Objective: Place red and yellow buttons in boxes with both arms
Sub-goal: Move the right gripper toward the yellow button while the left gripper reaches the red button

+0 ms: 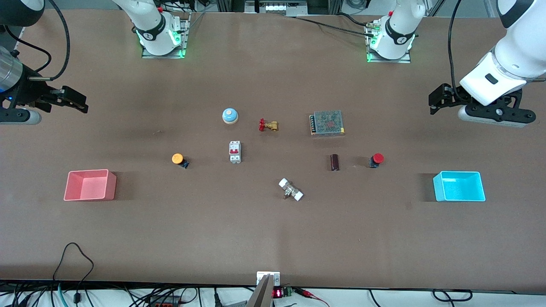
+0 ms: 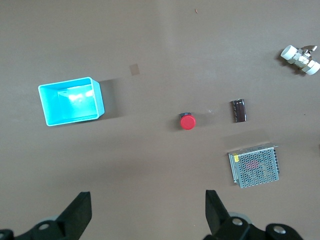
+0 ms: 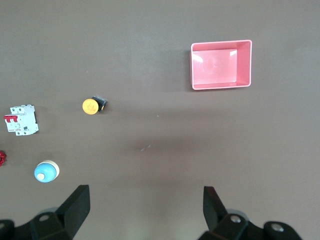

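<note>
The red button (image 1: 376, 160) lies on the table toward the left arm's end, beside the cyan box (image 1: 460, 186). The yellow button (image 1: 178, 159) lies toward the right arm's end, beside the pink-red box (image 1: 89, 184). Both boxes are empty. My left gripper (image 1: 433, 101) is open and empty over bare table at its end. Its wrist view shows the gripper (image 2: 147, 212), the red button (image 2: 187, 121) and the cyan box (image 2: 70, 100). My right gripper (image 1: 83, 102) is open and empty over bare table at its end. Its wrist view shows the gripper (image 3: 146, 210), the yellow button (image 3: 91, 106) and the pink-red box (image 3: 220, 65).
Between the buttons lie a white circuit breaker (image 1: 235, 151), a dark cylinder (image 1: 335, 162) and a white-capped fitting (image 1: 291, 189). Farther from the front camera are a pale-blue bell (image 1: 230, 115), a brass valve with a red handle (image 1: 268, 125) and a mesh-covered metal box (image 1: 327, 123).
</note>
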